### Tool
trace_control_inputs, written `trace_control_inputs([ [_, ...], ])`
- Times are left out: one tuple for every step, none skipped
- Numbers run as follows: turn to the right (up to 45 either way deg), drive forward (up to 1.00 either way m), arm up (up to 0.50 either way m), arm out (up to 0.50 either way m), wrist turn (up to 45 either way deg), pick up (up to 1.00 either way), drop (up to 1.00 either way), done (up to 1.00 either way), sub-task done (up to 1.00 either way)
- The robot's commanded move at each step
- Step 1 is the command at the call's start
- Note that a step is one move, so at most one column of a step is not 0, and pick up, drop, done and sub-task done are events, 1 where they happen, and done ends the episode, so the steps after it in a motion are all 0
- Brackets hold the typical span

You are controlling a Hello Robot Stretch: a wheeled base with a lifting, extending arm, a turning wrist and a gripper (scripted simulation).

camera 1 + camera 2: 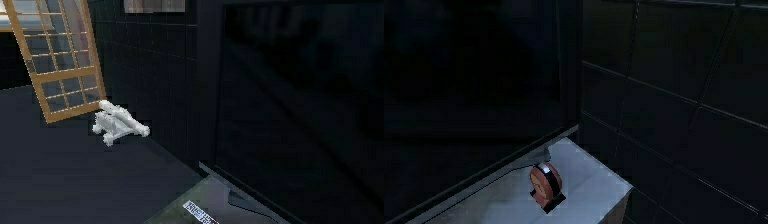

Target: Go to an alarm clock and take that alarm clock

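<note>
Standing on the pale bench [596,172], near its end, a round orange clock [546,183] faces the arm's side. The claw's state cannot be told. Doing this step well likely means halting the base alongside the bench, lifting the arm above the bench top, then reaching out slowly so the clock is not nudged off the bench's edge.

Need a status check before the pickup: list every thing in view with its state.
alarm clock: stands upright on the pale tabletop.
television: upright, screen dark.
white object: lies on the floor by the dark wall.
wooden glazed door: panes whole; open.
</note>
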Motion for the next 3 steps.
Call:
trace_control_inputs([
  [0.0,0.0,0.28,0.0,0.0,0.0,0.0,0.0,0.0],
  [0.0,0.0,0.0,0.16,0.0,0.0,0.0,0.0,0.0],
  [0.0,0.0,0.0,0.0,45.0,0.0,0.0,0.0,0.0],
])
